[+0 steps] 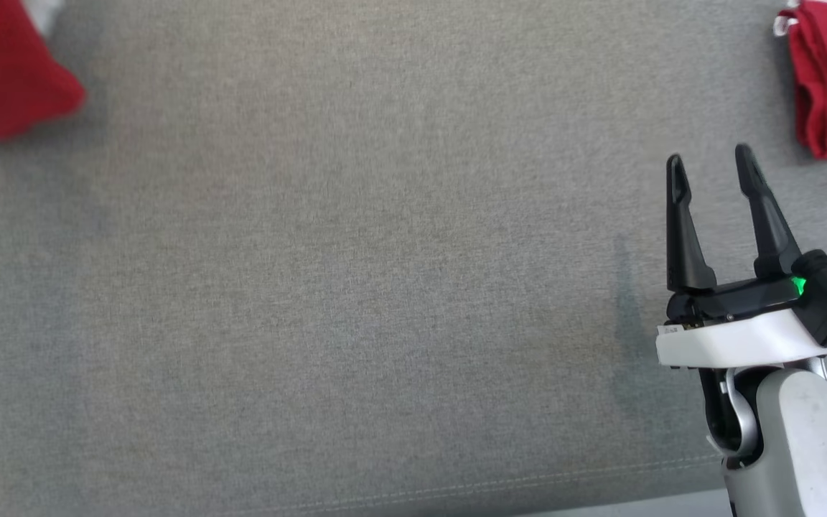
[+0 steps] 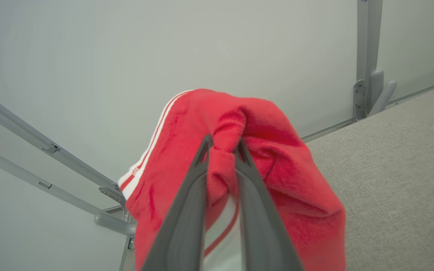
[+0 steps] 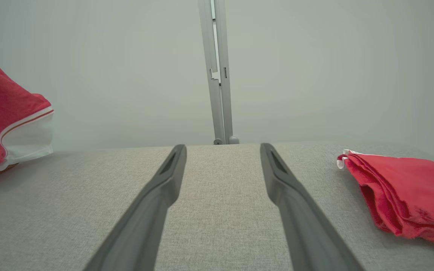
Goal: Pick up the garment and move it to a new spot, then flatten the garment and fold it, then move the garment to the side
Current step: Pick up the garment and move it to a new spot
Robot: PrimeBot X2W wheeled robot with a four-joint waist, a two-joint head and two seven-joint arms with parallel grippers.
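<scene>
left pincer (image 2: pixel 224 140) pinching red garment (image 2: pixel 285 158), right pincer (image 1: pixel 708 155) spread

Item: one red fleecy cloth garment (image 2: pixel 277 169) with twin white stripes down one side and a white hem band edged in red. Condition: bunched and unfolded. A pinched fold of the cloth sits between the fingertips of the left gripper (image 2: pixel 222 145), whose jaws are clamped narrowly on it. The rest drapes around and below both fingers. The garment sits well to the left of the right gripper (image 3: pixel 222 150), with its white band turned towards that gripper.
</scene>
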